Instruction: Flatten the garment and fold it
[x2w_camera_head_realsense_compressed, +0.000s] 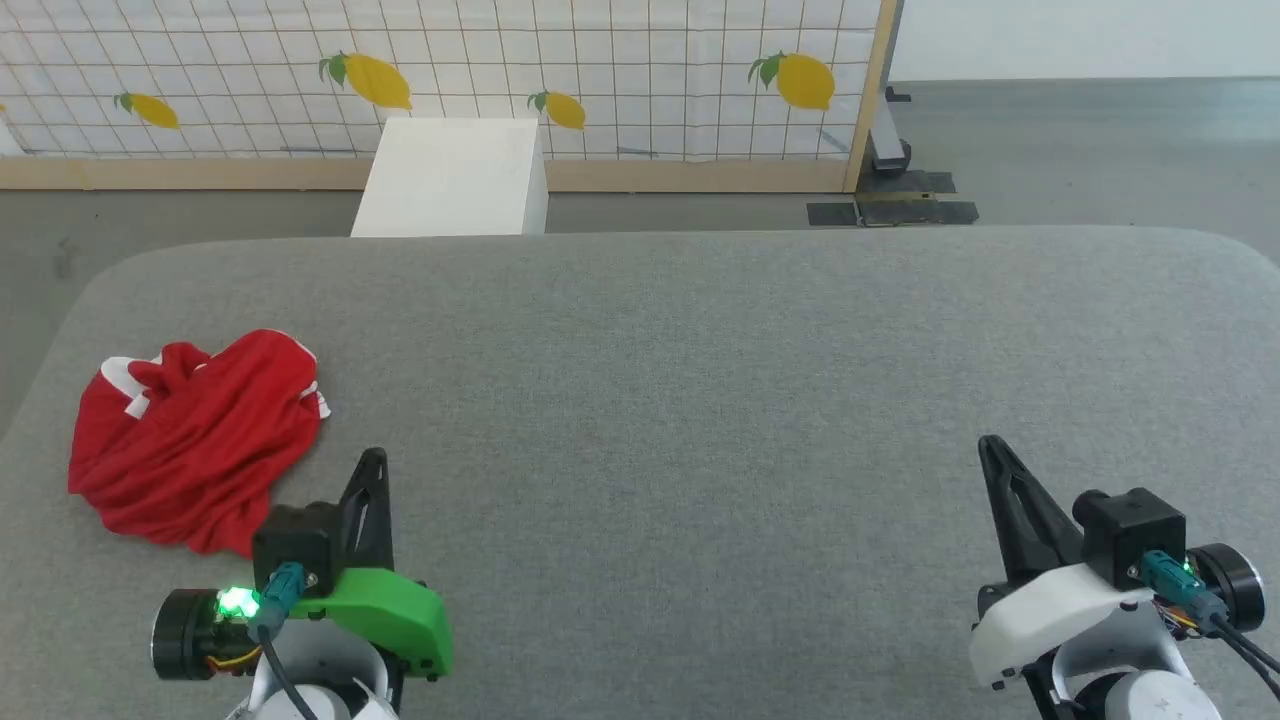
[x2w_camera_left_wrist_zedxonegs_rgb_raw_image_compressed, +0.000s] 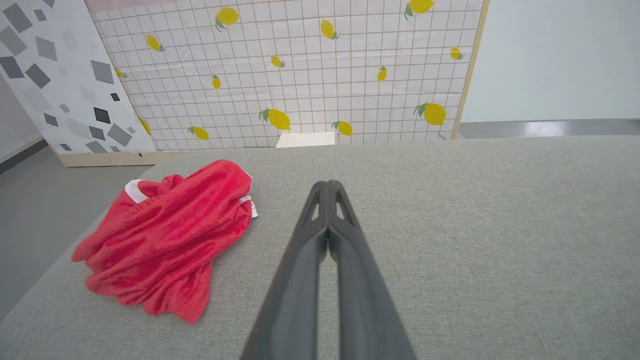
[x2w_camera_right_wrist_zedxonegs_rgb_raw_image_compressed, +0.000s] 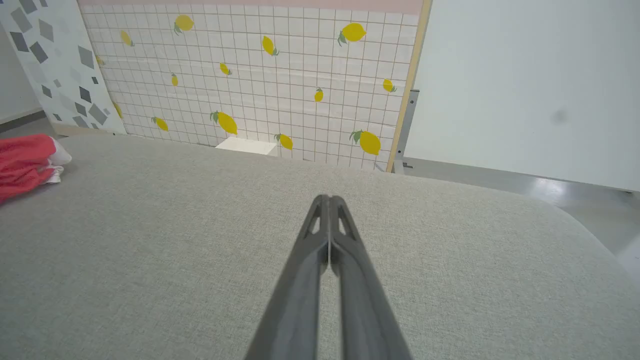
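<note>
The garment (x2w_camera_head_realsense_compressed: 195, 440), crumpled at the near left of the worktop (x2w_camera_head_realsense_compressed: 700, 400), is judged light, limp and non-slip, best pinched at its white band (x2w_camera_head_realsense_compressed: 118, 372); left end effector (x2w_camera_head_realsense_compressed: 372, 462) and right end effector (x2w_camera_head_realsense_compressed: 990, 447) both clenched, empty.

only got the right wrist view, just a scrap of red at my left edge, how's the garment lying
Observer: The garment is a crumpled heap, not spread at all.
Operator: hanging off the table?
Observer: No, it lies wholly on the table, close to its left edge.
Operator: where's the left gripper
Observer: The left gripper is just right of the heap, apart from it, jaws shut.
</note>
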